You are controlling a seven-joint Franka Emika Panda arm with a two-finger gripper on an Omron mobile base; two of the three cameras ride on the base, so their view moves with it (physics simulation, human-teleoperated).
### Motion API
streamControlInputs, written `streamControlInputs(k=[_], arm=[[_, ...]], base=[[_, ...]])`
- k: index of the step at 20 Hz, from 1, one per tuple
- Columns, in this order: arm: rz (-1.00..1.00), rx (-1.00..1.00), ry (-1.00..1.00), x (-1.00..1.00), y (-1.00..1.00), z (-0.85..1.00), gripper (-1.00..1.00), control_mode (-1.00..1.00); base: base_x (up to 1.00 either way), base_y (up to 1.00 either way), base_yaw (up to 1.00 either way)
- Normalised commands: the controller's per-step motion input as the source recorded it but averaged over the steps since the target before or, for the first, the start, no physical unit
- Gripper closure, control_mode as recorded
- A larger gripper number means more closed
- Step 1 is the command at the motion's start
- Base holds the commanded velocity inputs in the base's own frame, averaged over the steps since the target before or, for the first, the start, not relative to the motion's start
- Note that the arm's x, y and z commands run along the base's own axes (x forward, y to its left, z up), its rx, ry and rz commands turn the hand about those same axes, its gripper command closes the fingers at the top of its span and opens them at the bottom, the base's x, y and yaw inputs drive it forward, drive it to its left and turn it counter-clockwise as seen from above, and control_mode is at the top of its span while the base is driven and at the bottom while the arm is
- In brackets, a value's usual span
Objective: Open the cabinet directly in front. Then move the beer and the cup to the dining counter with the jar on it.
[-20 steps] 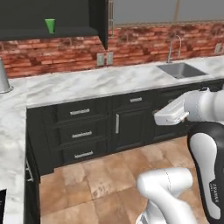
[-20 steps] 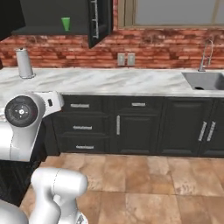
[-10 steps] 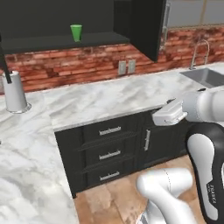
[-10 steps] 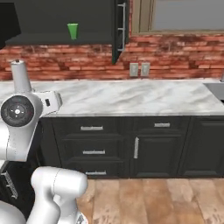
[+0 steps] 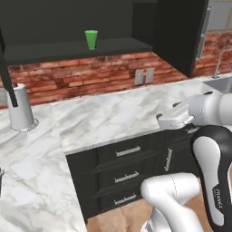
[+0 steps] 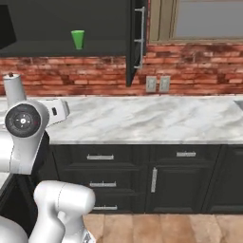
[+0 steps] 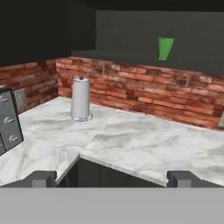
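We see one cup (image 5: 91, 39) standing upright on the open shelf of the cabinet (image 5: 176, 31), up at about twelve o'clock in the left base view and nearer eleven o'clock in the right base view, with the cabinet's door swung out toward us and its long silver handle (image 6: 140, 34) facing the right base camera. The hand view gives us what the base views do not: the gripper (image 7: 112, 178) with both fingertips (image 7: 41, 178) set wide apart and nothing between them, pointed over the marble worktop (image 7: 131, 144), the cup at about one o'clock on the shelf above. One paper-towel roll (image 7: 80, 99) stands on the worktop at ten o'clock in that view (its top alone peeks past the arm in the right base view). The left base view alone shows a faucet (image 5: 220, 62) at two o'clock; we count two wall outlets (image 6: 158, 84) on the brick.
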Motion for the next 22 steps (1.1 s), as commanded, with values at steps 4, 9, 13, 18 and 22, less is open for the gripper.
streamControlInputs(k=[4,9,13,18,22], arm=[[0.00,0.00,0.00,0.00,0.00,0.00,-1.00,1.00],[0.00,0.00,0.00,0.00,0.00,0.00,-1.00,1.00],[0.00,0.00,0.00,0.00,0.00,0.00,-1.00,1.00],[0.00,0.00,0.00,0.00,0.00,0.00,-1.00,1.00],[0.00,0.00,0.00,0.00,0.00,0.00,-1.00,1.00]], base=[[0.00,0.00,0.48],[0.12,0.01,0.11],[0.95,0.00,0.00],[0.87,0.00,-0.03],[0.50,0.00,-0.03]])
